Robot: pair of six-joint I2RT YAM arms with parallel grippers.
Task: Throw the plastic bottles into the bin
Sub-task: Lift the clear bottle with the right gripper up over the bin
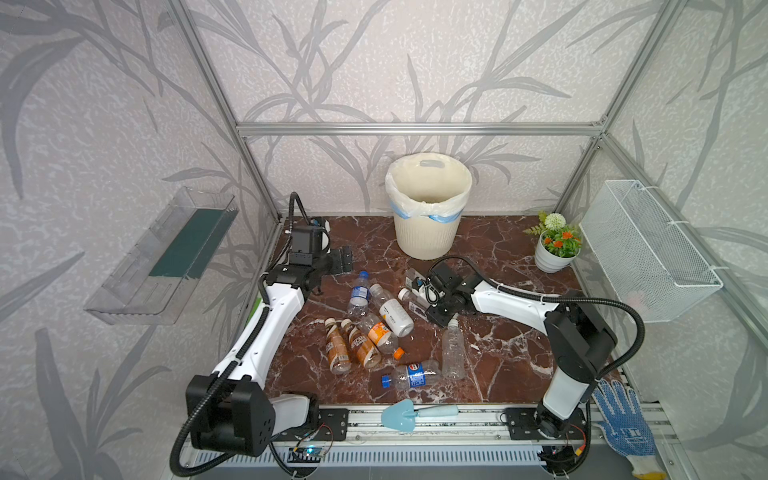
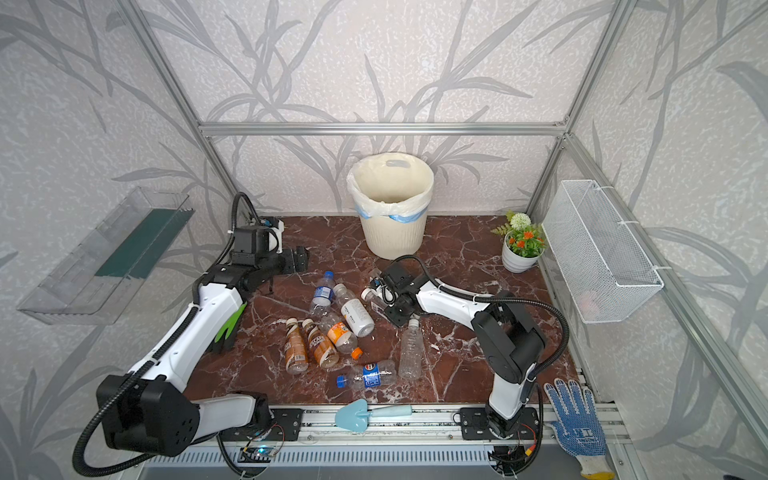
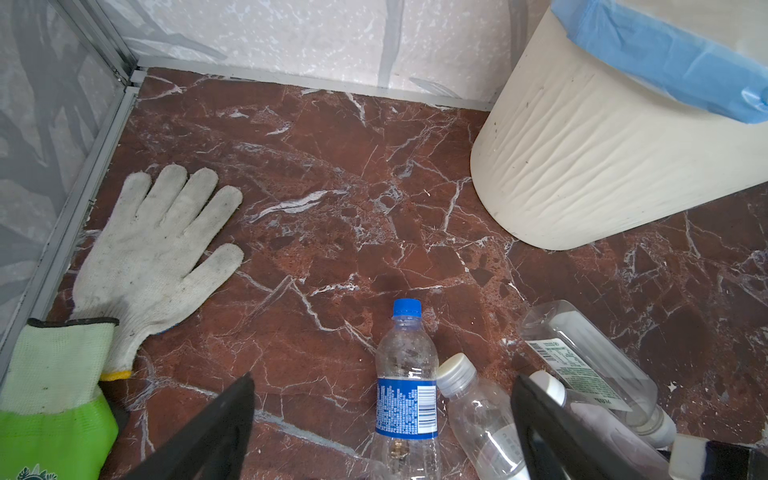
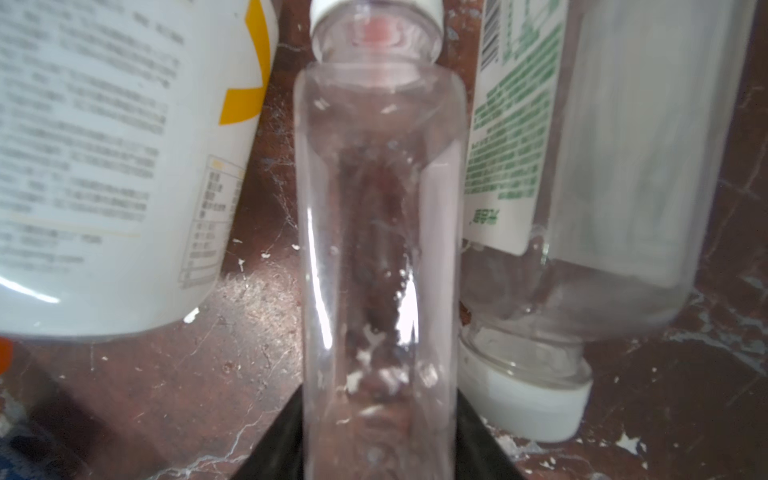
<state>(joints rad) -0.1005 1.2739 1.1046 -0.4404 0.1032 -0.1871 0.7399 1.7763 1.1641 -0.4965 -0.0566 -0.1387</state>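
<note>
Several clear plastic bottles (image 1: 392, 311), ribbed round bin (image 1: 424, 239)

White-label bottle (image 4: 104, 166): print illegible; blue-label bottle (image 3: 407, 399): barcode and small print.

Your left hand (image 1: 343, 259) hangs with jaws wide apart; your right hand (image 1: 417, 296) sits low, jaws pinched in, arm outstretched.

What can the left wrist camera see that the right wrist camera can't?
Only the left wrist camera shows the bin, a white glove and a green glove. Only the right wrist camera shows the right gripper closing on a plain clear bottle, and a yellow mark on a white label. Both show the green-print bottle and the marble tabletop.
</note>
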